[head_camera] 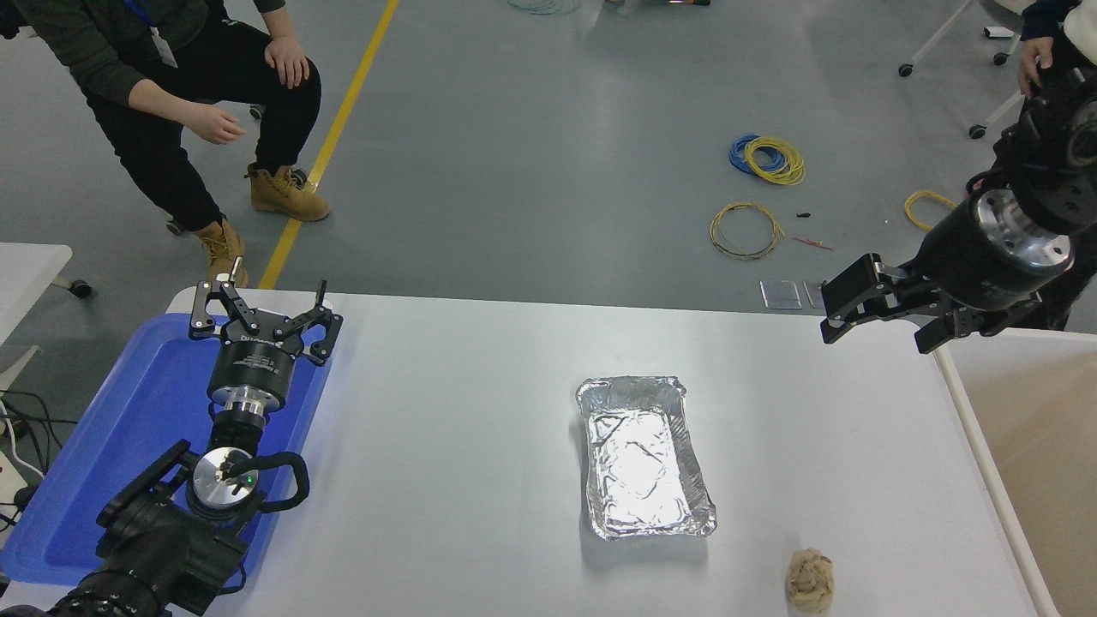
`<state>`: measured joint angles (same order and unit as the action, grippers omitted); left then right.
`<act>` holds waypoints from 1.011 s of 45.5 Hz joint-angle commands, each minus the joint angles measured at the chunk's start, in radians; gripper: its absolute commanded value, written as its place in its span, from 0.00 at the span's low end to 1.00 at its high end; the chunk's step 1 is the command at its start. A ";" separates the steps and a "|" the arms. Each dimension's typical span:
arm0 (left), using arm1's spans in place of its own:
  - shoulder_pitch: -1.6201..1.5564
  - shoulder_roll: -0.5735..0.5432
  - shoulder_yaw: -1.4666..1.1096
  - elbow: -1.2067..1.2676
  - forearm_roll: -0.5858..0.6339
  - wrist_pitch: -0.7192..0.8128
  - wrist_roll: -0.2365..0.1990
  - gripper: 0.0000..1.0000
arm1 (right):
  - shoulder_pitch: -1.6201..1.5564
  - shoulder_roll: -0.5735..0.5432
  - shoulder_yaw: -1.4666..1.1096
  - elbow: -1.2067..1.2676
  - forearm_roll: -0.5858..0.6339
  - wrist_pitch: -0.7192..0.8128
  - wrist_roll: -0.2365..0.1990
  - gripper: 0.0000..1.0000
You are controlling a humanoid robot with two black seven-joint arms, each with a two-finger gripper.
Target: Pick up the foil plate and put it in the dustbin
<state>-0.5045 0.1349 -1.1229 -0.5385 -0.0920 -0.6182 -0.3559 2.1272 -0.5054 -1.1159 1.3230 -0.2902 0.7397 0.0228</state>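
You've got the foil plate (644, 458) lying flat on the white desk (446, 411), right of centre and nearer the near edge, long side running front-to-back, nothing touching it. The dustbin (977, 411) sits off the desk's right edge, off-white rim alongside it, tan inside showing. Your right end effector (883, 313) hangs over the far right corner, above the desk surface, fingers apart w/ nothing between them; it's well apart from the plate and near the bin's far rim. Left end effector (261, 317) is parked over the blue tray (128, 428) at the desk's left edge, fingers spread, empty. A small beige paper wad (810, 581) sits near the near edge, just right of the plate's near corner, not touching. A person (171, 94) sits on a wheeled chair beyond the far left corner; wire coils (767, 160) lie on the floor beyond the far edge.
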 commanded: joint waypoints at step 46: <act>0.000 0.000 0.000 0.000 0.000 -0.002 0.000 1.00 | -0.364 0.340 0.149 -0.260 0.000 -0.111 0.002 1.00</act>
<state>-0.5048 0.1349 -1.1229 -0.5384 -0.0919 -0.6195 -0.3559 1.8719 -0.2409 -0.9711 1.1171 -0.2899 0.6730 0.0245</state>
